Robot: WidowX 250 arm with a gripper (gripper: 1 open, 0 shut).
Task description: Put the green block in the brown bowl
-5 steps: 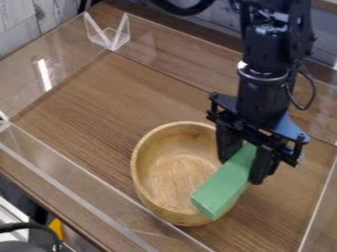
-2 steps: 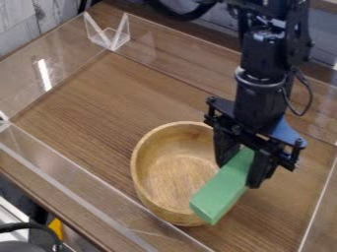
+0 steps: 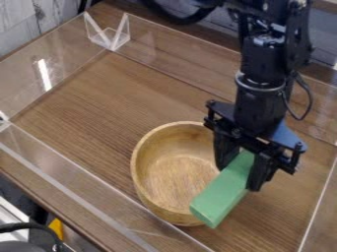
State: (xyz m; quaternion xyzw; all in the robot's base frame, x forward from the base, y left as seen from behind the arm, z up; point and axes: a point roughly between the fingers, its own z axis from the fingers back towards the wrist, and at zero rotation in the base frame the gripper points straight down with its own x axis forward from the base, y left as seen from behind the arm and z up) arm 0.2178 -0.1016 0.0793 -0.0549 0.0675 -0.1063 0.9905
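Green is what your fingers are clamped on: the green block sits pinched between them by its upper end, with the gripper pointing straight down from the black arm. From the fingers the block slants down and toward the near edge, its lower end hanging at the brown bowl's near-right rim; you cannot tell from this single camera view whether that end touches the rim or floats just above it. The bowl lies below and to the left of your fingers, its wooden hollow bare. Under everything you see the wood-grain table, ringed by a clear plastic wall. Well beyond the fingers, at the far-left corner, stands a small clear plastic stand.
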